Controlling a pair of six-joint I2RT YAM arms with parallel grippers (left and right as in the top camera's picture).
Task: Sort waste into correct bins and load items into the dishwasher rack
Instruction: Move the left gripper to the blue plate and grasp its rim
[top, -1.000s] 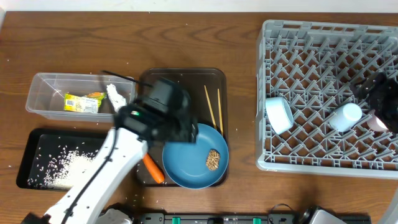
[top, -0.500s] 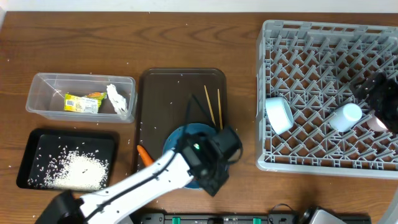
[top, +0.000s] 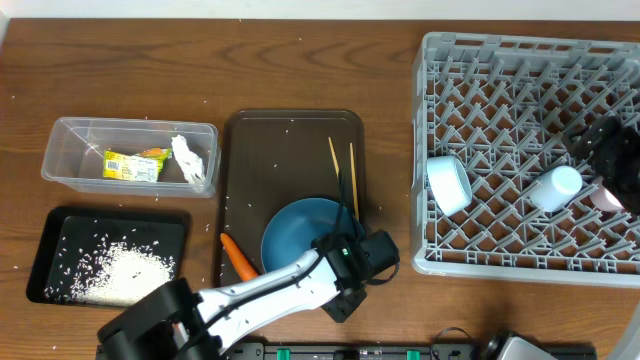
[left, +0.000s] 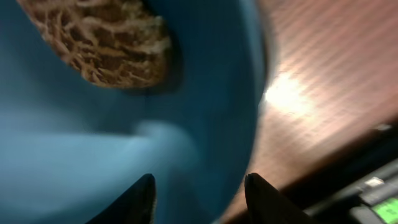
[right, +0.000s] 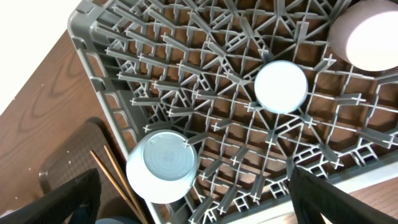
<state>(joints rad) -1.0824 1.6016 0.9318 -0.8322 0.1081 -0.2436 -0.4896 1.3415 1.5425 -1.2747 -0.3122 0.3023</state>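
Note:
The blue plate (top: 298, 232) lies at the front of the dark brown serving tray (top: 280, 150). My left gripper (top: 347, 264) is open over the plate's right front rim. In the left wrist view its fingers (left: 200, 186) straddle the plate's rim (left: 242, 112), with the brown food lump (left: 102, 37) on the plate. The carrot (top: 238, 258) lies left of the plate and the chopsticks (top: 341, 170) behind it. My right gripper (top: 606, 146) is open and empty above the dishwasher rack (top: 520, 70), which holds the pale blue bowl (top: 450, 184) and two cups (top: 556, 187).
The clear tub (top: 70, 135) holds the snack wrapper (top: 130, 165) and tissue (top: 187, 158). The black tray (top: 50, 235) holds rice (top: 120, 268). The right wrist view shows the bowl (right: 163, 165), both cups (right: 281, 86) and the chopsticks (right: 112, 177).
My left arm has swung down from above the plate's back left to the plate's right front rim, now covering the food lump from above. The right arm has not moved.

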